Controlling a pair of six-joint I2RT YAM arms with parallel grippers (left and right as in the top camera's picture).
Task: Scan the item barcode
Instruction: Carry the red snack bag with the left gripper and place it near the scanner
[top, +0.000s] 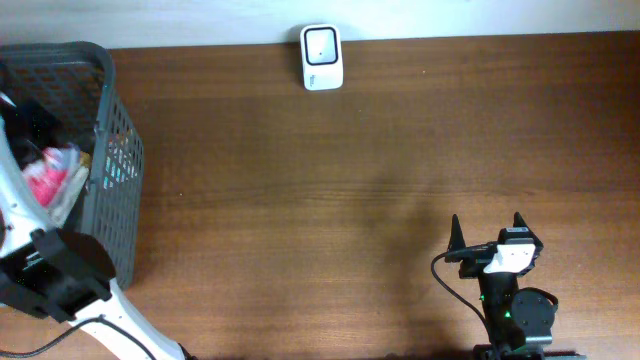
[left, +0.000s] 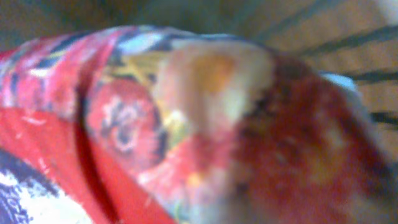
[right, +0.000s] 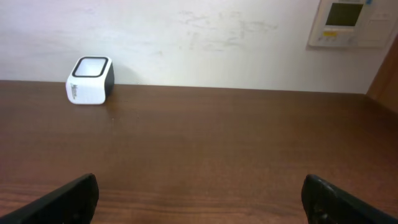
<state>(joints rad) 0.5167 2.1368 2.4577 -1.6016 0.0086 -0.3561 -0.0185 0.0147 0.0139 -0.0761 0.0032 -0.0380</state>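
Left gripper was closed inside the basket (top: 118, 170), pressed against the red printed packet (left: 205, 124) (actual grip unconfirmed), presumably to lift it out. Right gripper (right: 199, 198) stood open, idle, facing the scanner (right: 90, 79).

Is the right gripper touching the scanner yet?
Apart. Overhead shows the right gripper near the front edge, the scanner at the back, bare table between.

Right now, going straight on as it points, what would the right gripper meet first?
Probably nothing on the table: the right gripper faces bare wood, then the wall; the scanner sits left of its line.
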